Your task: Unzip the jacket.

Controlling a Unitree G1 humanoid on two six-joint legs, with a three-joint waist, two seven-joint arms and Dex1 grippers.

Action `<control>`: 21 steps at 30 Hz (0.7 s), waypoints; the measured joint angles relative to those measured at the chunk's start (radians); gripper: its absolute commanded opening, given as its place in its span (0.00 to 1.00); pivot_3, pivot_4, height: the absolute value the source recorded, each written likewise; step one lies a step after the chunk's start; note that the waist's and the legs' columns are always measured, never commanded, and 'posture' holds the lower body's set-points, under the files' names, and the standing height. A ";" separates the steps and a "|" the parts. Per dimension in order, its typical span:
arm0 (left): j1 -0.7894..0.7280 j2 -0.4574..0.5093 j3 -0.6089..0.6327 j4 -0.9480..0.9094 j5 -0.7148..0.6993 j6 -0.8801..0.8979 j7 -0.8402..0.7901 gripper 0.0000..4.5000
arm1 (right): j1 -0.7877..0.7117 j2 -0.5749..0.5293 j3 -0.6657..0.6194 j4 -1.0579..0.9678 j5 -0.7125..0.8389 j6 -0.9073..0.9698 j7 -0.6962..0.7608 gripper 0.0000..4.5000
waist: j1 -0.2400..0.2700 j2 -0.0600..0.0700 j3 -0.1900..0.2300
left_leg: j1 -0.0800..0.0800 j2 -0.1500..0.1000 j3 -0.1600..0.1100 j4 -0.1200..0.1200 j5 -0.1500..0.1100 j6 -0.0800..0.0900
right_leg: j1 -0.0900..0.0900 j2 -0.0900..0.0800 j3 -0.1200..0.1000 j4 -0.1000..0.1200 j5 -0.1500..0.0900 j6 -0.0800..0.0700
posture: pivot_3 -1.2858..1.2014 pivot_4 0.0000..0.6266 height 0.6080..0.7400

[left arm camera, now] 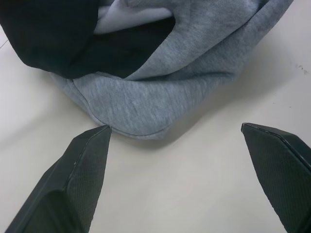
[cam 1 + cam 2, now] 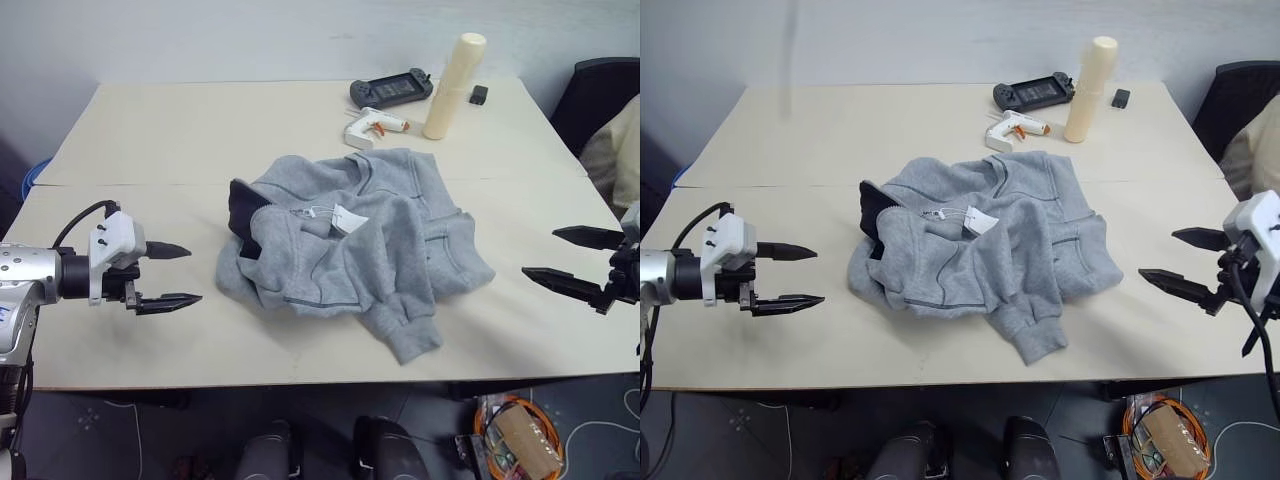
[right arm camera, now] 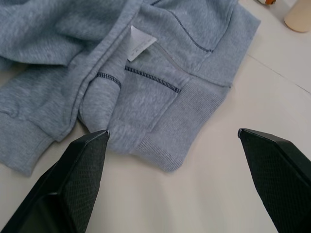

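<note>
The jacket lies crumpled in a heap at the middle of the pale surface, light grey fleece with its dark navy collar lining turned up on the robot's left side and a white paper hang tag resting on top near the centre. One ribbed cuff trails toward the near edge of the surface.

The left hand hovers just above the surface to the left of the jacket, near but apart from it, its two black fingers spread wide and empty, pointing at the collar end. The right hand hovers on the opposite side, also spread wide and holding nothing, pointing toward the ribbed hem.

Beyond the jacket, toward the far edge, lie a white glue gun, an upright cream-coloured cylinder, a dark handheld game console and a small black object.
</note>
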 measured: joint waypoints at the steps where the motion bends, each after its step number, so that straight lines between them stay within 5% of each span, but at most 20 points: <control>1: 0.000 0.001 0.000 0.000 0.000 -0.001 -0.005 1.00 | 0.002 0.000 -0.001 -0.004 0.001 0.000 0.000 0.99 | 0.000 0.000 0.000 | 0.000 0.000 0.000 0.000 0.000 0.000 | 0.000 0.000 0.000 0.000 0.000 0.000 | 0.52 0.24 1.00; 16: 0.006 -0.009 -0.006 -0.051 -0.036 0.017 -0.013 1.00 | 0.020 0.027 -0.001 -0.035 0.021 0.004 -0.010 0.99 | 0.000 0.000 0.000 | 0.000 0.000 0.000 0.000 0.000 0.000 | 0.000 0.000 0.000 0.000 0.000 0.000 | 0.52 0.24 1.00; 21: -0.017 -0.046 -0.123 -0.036 0.068 -0.090 -0.006 1.00 | 0.042 0.027 0.029 -0.053 -0.015 -0.050 0.010 0.99 | 0.003 0.000 0.000 | 0.000 -0.001 0.000 0.001 0.000 0.000 | 0.000 0.000 0.000 0.000 0.000 0.000 | 0.52 0.24 1.00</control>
